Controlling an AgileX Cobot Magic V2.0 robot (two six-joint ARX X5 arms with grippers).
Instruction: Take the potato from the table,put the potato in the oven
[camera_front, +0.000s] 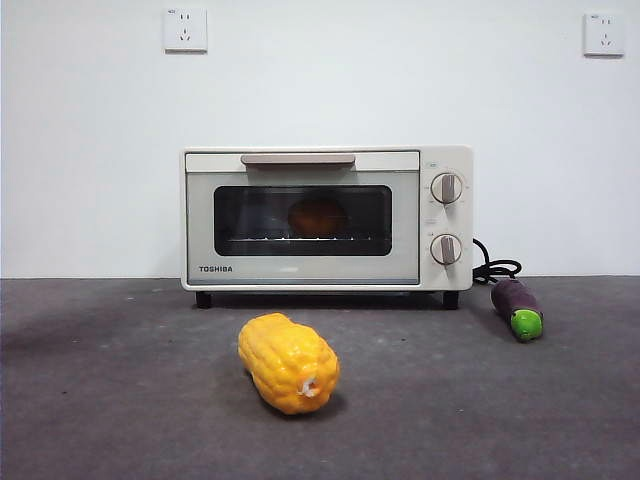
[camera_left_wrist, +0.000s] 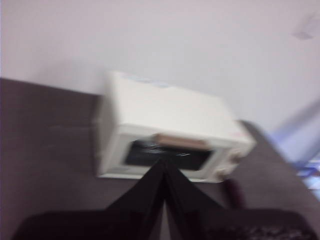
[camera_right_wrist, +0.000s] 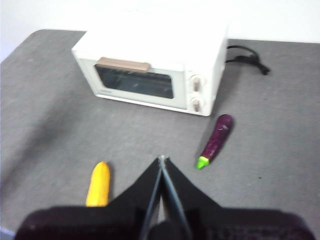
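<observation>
The potato (camera_front: 318, 215) shows as an orange-brown lump inside the oven (camera_front: 325, 218), dimly seen through the dark glass of the closed door. In both wrist views the glass is too dark to show it. My left gripper (camera_left_wrist: 163, 164) hangs shut and empty high above the table, in front of the oven (camera_left_wrist: 165, 135); that picture is blurred. My right gripper (camera_right_wrist: 161, 160) is also shut and empty, well above the table (camera_right_wrist: 280, 165) and back from the oven (camera_right_wrist: 155, 65). Neither arm appears in the front view.
A bumpy yellow corn cob (camera_front: 288, 362) lies on the table in front of the oven, also seen as the corn cob (camera_right_wrist: 99, 183). A purple eggplant (camera_front: 518, 309) with a green tip lies to the oven's right, near the black cord (camera_front: 495, 269).
</observation>
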